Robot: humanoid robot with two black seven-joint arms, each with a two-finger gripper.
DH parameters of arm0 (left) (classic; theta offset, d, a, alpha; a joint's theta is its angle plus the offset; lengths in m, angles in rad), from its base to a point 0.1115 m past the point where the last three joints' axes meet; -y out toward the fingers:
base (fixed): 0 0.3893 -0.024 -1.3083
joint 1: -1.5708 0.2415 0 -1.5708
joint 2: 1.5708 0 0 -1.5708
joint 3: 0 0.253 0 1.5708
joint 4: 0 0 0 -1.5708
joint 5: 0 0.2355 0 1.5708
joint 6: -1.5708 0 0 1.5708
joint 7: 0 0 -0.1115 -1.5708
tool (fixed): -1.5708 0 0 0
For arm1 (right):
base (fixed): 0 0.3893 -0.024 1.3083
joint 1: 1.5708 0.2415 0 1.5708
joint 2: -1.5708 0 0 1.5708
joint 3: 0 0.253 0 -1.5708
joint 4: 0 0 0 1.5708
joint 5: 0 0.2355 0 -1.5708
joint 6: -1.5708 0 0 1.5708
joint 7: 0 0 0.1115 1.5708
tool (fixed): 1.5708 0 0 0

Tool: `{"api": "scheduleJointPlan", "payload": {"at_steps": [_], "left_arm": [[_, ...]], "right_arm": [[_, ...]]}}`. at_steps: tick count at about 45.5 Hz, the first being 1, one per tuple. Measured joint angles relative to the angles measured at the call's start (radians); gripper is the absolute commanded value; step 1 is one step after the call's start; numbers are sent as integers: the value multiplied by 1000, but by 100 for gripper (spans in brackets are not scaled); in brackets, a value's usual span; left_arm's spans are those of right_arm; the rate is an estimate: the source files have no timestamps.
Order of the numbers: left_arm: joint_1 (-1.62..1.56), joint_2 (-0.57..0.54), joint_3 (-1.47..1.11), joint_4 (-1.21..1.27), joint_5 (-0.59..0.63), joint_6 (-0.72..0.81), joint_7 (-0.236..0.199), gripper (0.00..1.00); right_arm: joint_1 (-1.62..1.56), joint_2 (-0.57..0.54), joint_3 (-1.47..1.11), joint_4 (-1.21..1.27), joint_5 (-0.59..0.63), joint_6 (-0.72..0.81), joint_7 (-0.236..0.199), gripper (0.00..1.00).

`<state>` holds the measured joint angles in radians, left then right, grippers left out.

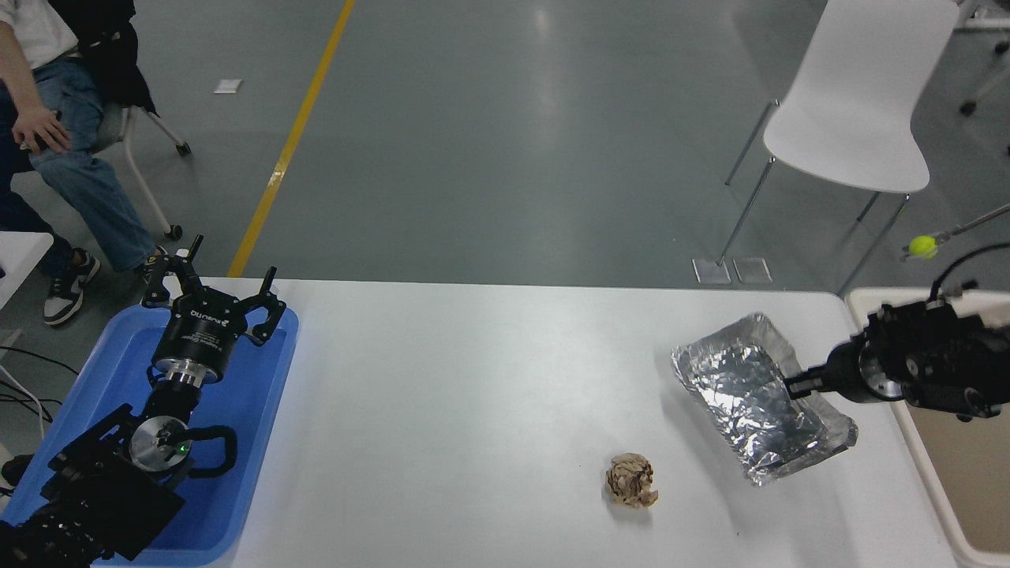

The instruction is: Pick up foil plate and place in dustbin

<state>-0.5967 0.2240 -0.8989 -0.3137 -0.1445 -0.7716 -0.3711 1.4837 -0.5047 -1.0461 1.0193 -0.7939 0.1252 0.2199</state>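
Right end effector (791, 384): closed on the right rim of the foil plate (750, 394).
Foil plate: tilted above the table (473, 394), beside the dustbin (959, 465).
Left end effector (213, 296): fingers spread, holding nothing, over the blue tray (237, 489).
Writing: white lettering on left end effector, unreadable.

Silver foil plate (750, 394), brown paper ball (631, 480), blue tray (260, 410).

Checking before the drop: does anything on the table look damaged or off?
The foil plate is crumpled and tilted, pinched at its right rim by the right gripper. A brown paper ball lies loose beside it.
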Motion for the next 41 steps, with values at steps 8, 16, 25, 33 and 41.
{"api": "scheduleJointPlan", "payload": {"at_steps": [8, 16, 25, 33, 41], "left_arm": [[0, 0, 0, 0, 0, 0, 0, 100], [0, 0, 0, 0, 0, 0, 0, 100], [0, 0, 0, 0, 0, 0, 0, 100], [0, 0, 0, 0, 0, 0, 0, 100], [0, 0, 0, 0, 0, 0, -1, 100]], "right_arm": [[156, -42, 0, 70, 0, 101, 4, 0], [287, -77, -1, 115, 1, 200, 6, 0], [388, -102, -3, 142, 1, 276, 7, 0], [450, -112, -4, 155, 1, 323, 7, 0], [476, -114, -4, 160, 1, 343, 7, 0]]}}
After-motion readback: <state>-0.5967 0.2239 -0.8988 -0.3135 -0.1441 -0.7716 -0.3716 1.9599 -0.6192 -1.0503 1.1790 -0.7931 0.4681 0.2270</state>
